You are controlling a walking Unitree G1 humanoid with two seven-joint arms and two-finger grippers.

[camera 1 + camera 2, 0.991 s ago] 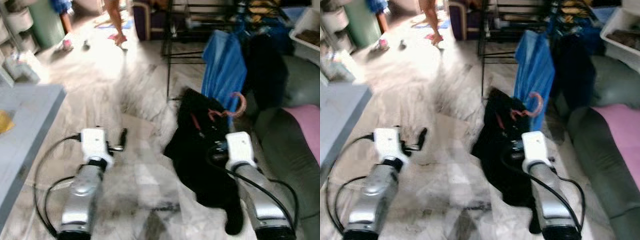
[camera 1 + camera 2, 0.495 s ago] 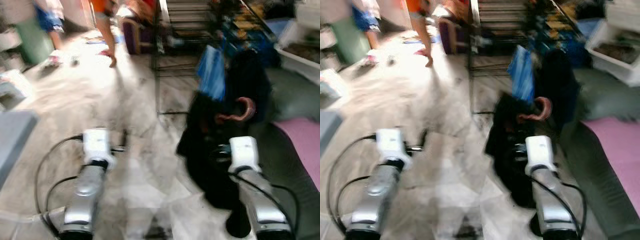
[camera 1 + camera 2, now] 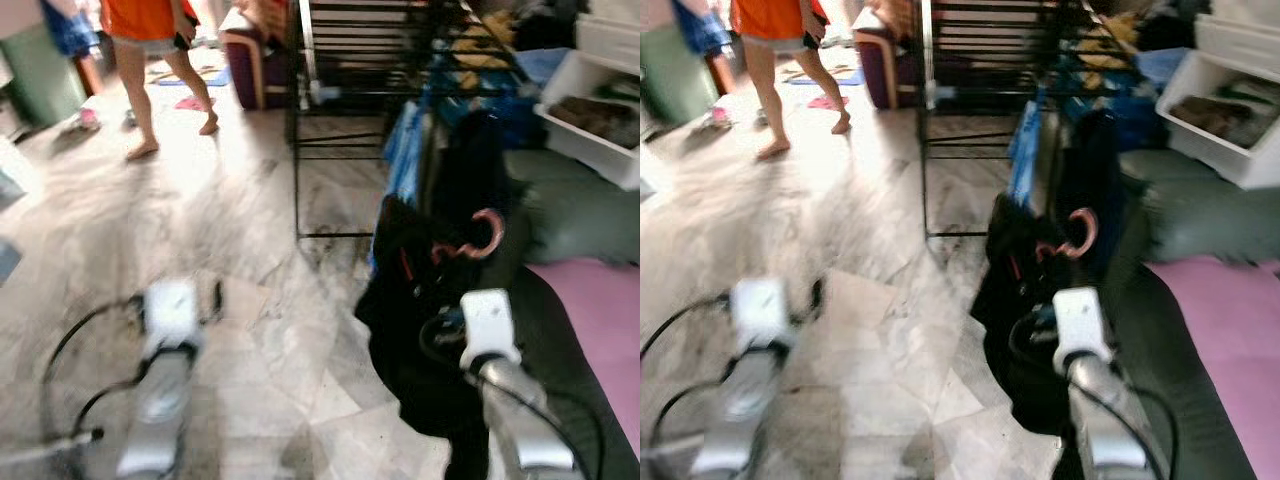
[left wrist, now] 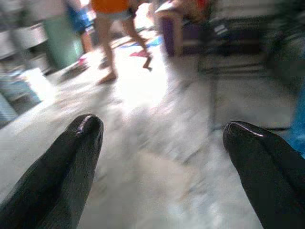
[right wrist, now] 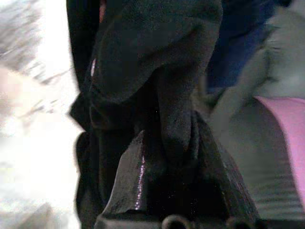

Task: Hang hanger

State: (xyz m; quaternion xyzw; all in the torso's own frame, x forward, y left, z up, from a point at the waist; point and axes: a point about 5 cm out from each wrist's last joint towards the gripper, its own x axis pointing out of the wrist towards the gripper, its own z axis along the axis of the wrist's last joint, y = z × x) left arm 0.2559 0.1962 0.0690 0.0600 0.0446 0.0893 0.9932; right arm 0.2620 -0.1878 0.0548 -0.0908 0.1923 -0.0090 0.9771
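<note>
Ahead of the right gripper (image 5: 167, 157), a black garment (image 3: 420, 330) on a pink hanger (image 3: 478, 238) hangs from its closed fingers (image 5: 128, 181), cloth bunched between them in the right wrist view. The hanger's hook curls up just above and beyond the gripper, near a blue garment (image 3: 402, 150) on a black metal rack (image 3: 330, 90) further ahead. Right of the gripper: a grey-green cushion (image 3: 575, 210), a pink cover (image 3: 600, 310), a white bin (image 3: 600, 120), all close, little room that side. Left of it, open marble floor (image 3: 250, 230) runs between the two arms and far ahead.

The left gripper (image 4: 162, 138) hovers high over the floor, fingers (image 4: 78, 143) spread wide, nothing between them. Well ahead of it a person's legs (image 3: 160, 90) in an orange top walk on the floor; a purple seat (image 3: 255, 60) sits beyond.

Both arms are motion-blurred in the eye views, the left worst. The right gripper's fingertips are hidden by the cloth, the hanger's body mostly buried in the garment. Rack top and person cut off by the frame edge.

Versus a second ago: the view has swung, rack and blue garment now nearer and more central, the grey table edge on the left gone from frame; the hanger and garment remain in the right gripper.
</note>
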